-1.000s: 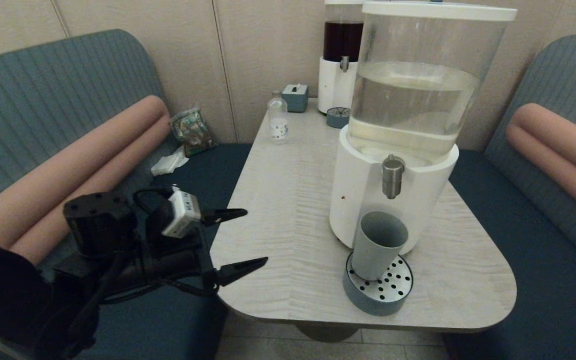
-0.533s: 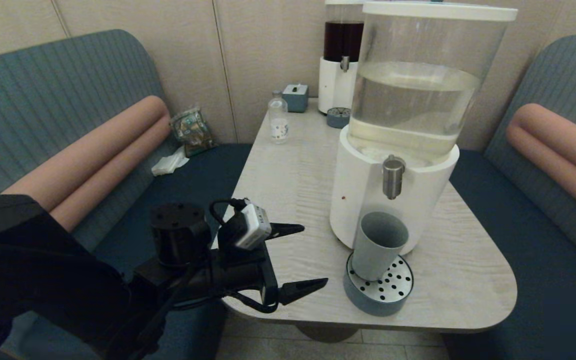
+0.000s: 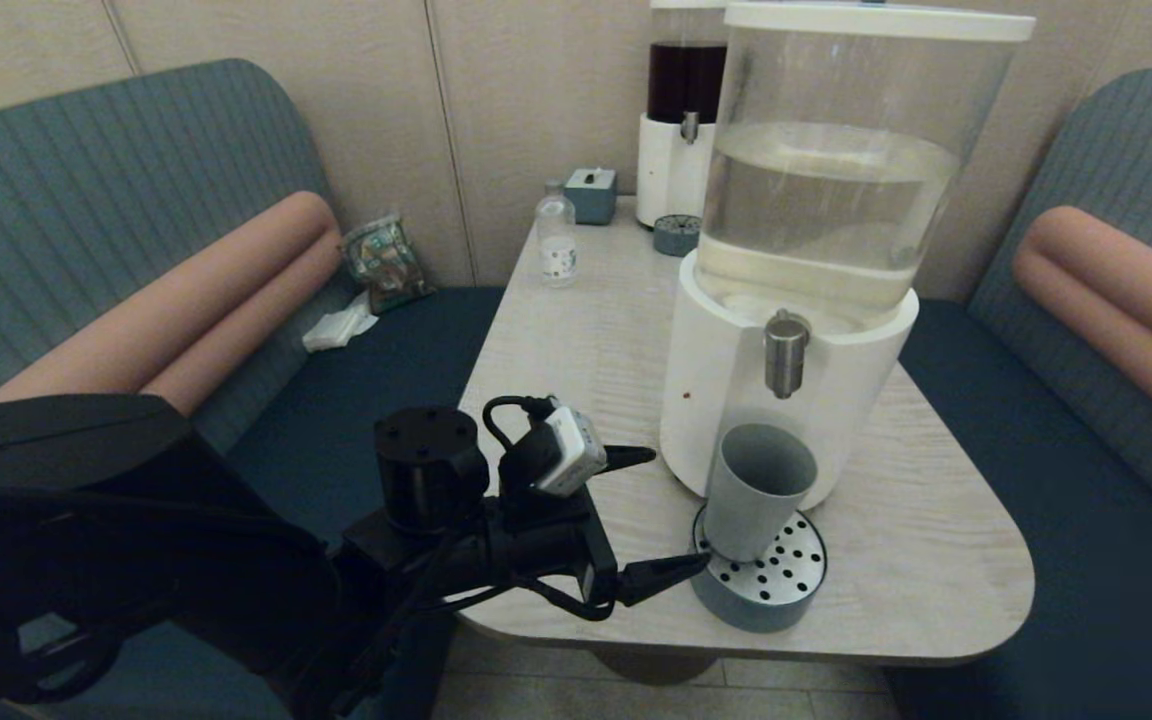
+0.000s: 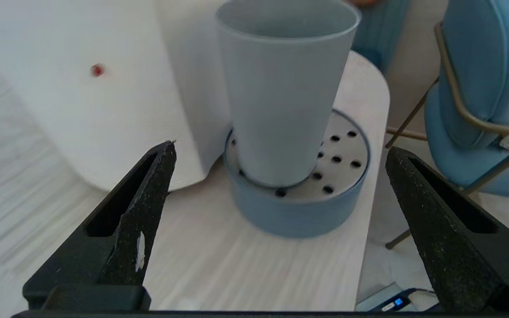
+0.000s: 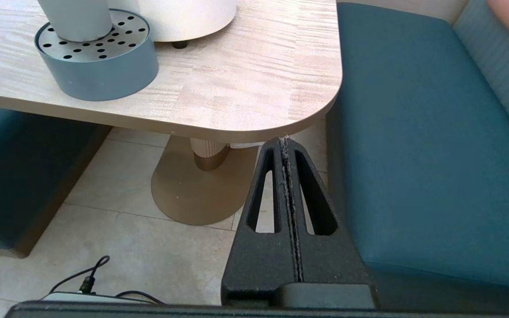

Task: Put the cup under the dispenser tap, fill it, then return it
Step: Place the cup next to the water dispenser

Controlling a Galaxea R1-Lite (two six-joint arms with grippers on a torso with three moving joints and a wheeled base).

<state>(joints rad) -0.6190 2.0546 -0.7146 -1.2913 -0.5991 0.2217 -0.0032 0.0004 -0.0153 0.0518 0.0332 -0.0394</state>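
Fingers of the left gripper [image 3: 676, 518] are spread wide over the near part of the table [image 3: 556, 360], one tip close to the white base of the dispenser and the other just short of the drip tray [image 3: 786, 590], with the cup [image 3: 756, 490] ahead of the gap and not touched. From the left wrist camera, the cup [image 4: 281, 97] stands upright on the perforated metal top of the round blue drip tray [image 4: 298, 216], centred between the two black fingers [image 4: 148, 194] but beyond their tips. It sits directly below the dispenser tap [image 3: 785, 354], a short metal spout on the front of the white-based dispenser, whose clear tank [image 3: 836, 180] holds pale liquid. Farther back on the table are a dark-liquid dispenser [image 3: 681, 110], a small clear bottle [image 3: 556, 235] and a small grey box [image 3: 591, 192]. The right gripper [image 5: 286, 145] hangs low beside the table's rounded corner, above the tiled floor, its fingers pressed together with nothing between them.
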